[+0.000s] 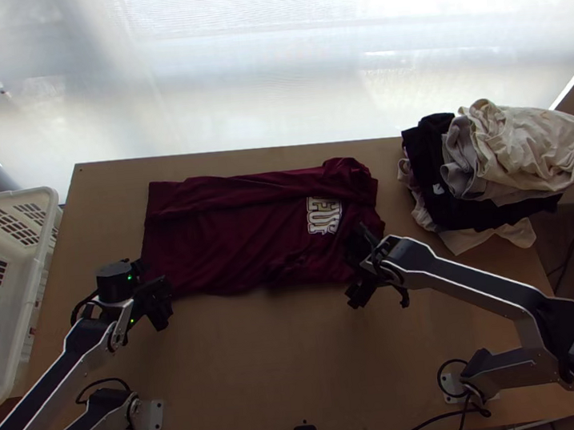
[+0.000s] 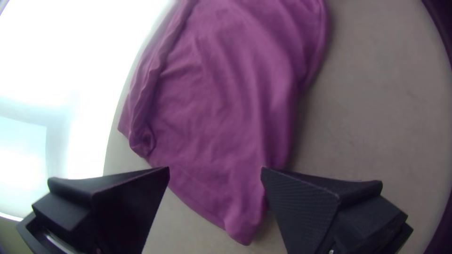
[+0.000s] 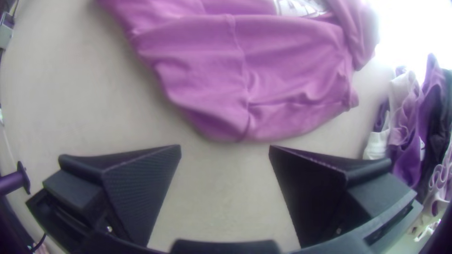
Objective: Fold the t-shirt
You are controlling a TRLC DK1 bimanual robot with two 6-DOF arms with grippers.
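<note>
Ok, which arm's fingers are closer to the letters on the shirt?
Right. The right fingers are close by the letters, on the robot's side of them; the left fingers are away at the shirt's left end.

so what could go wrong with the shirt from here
The left tool is open over one end of the shirt and might catch too little cloth. The right tool is open just off the shirt's edge, so closing there could miss. Wrinkles across the shirt may leave the next fold crooked.
</note>
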